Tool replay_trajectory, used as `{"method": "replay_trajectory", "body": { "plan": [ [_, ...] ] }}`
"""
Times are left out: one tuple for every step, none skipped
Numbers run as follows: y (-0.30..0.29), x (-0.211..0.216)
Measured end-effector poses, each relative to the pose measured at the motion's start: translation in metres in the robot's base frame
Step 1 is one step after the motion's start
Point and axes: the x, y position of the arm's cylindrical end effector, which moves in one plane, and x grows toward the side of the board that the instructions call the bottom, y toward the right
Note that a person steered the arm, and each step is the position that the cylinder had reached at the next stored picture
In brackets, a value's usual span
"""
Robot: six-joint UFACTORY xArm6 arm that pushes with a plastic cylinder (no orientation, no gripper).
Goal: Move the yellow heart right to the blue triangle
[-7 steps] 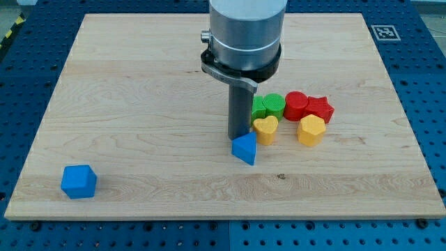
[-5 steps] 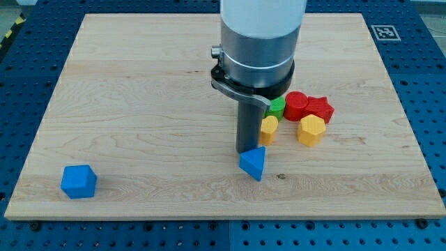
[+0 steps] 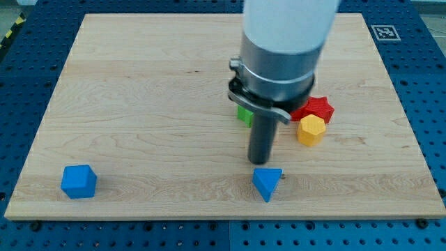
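Pale wooden board on a blue perforated bench, with a printed marker tag at the board's corner in the view's top right. No gripper on the arm, only a dark rod ending in my tip, set down on the wood just above the blue triangle and close to its upper edge; cannot tell whether touching or a hair apart. Blue triangle low on the board, a little right of centre. Yellow heart not visible, the arm's grey body covering the spot beside the rod. To the view's right of the rod, a yellow hexagonal block, and touching its top a red star. Peeking out left of the arm, part of a green block, shape unclear. Far off at the view's bottom left, a blue cube-like block.
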Motion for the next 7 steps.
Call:
{"method": "replay_trajectory", "body": {
  "plan": [
    [-0.003, -0.029],
    [-0.003, -0.042],
    [0.001, -0.056],
    [0.021, -0.056],
    [0.023, -0.071],
    [0.029, -0.078],
    [0.046, -0.061]
  ]
}}
